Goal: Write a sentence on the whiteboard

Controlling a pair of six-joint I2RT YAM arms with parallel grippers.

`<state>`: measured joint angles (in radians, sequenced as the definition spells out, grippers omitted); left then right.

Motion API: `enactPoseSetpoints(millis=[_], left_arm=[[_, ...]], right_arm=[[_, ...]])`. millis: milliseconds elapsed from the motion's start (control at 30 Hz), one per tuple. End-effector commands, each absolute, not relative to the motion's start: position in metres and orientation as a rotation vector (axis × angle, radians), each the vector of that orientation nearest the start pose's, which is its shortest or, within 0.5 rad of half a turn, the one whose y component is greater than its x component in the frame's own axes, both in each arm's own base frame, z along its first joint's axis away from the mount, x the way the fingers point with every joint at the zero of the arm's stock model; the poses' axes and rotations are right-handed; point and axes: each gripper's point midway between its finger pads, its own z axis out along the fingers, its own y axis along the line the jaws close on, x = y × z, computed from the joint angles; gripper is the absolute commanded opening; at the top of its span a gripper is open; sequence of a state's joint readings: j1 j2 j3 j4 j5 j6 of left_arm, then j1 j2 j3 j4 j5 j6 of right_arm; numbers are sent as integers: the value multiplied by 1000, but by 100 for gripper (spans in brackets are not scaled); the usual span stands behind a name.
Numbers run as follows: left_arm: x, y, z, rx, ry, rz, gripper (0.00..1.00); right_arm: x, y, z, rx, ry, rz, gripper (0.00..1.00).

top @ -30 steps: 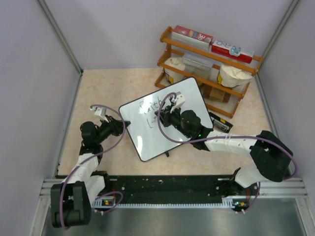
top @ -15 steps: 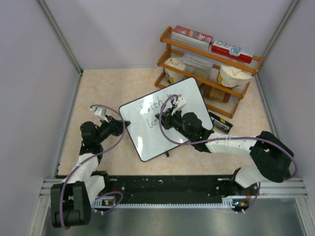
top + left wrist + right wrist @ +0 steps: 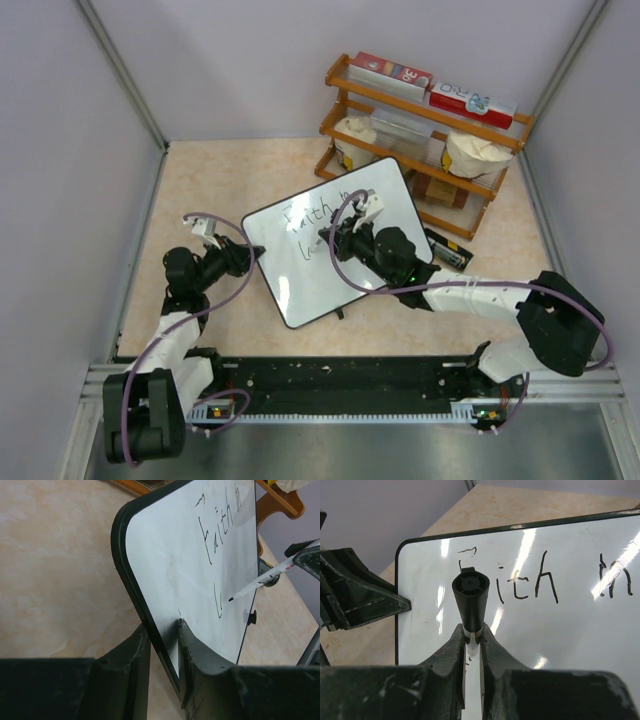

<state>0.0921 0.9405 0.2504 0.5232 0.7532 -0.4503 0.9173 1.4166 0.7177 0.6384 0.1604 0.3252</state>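
Note:
The whiteboard [image 3: 300, 275] lies tilted on the table and is the biggest loose object. The sentence [image 3: 312, 213] reads "Faith in" on the first line, with one "L"-like stroke [image 3: 218, 602] below it. My left gripper [image 3: 252, 252] is shut on the board's left rim, seen close in the left wrist view [image 3: 162, 630]. My right gripper [image 3: 336, 240] is shut on a marker [image 3: 471, 597] with a black end cap, over the board's middle. The marker tip [image 3: 231, 599] is at the board surface just right of that stroke. The whiteboard fills most of the right wrist view [image 3: 570, 630].
A wooden shelf rack [image 3: 425, 130] with boxes and white bowls stands at the back right, close behind the board's far corner. A dark flat object [image 3: 447, 250] lies on the table right of the board. Grey walls close in both sides.
My right gripper with the marker has shifted slightly to the right over the second line. The left gripper and the board have not moved.

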Motion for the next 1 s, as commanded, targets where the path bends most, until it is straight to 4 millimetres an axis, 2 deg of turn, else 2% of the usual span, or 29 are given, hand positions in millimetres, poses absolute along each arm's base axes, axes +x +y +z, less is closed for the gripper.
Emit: enactPoseSetpoints(millis=[0,133,367,567,800,967], left_arm=[[289,-100,140,119,1776,-823,0],[289,-100,140,121,1775,-824,0],[290,-100,140,119,1776,-825,0],[290,-100,140,120,1776,-827,0],[290,-100,140,120,1776,-827,0],[290,-100,140,120,1776,-827,0]], right_arm=[[296,345,256,-314,1543,846,0],[307,345,266,-299,1525,830,0],[317,353,257,-311,1542,832,0],[317,358,244,-321,1573,841,0],[318,355,225,-316,1615,817,0],[317,350,235,-295,1591,825,0]])
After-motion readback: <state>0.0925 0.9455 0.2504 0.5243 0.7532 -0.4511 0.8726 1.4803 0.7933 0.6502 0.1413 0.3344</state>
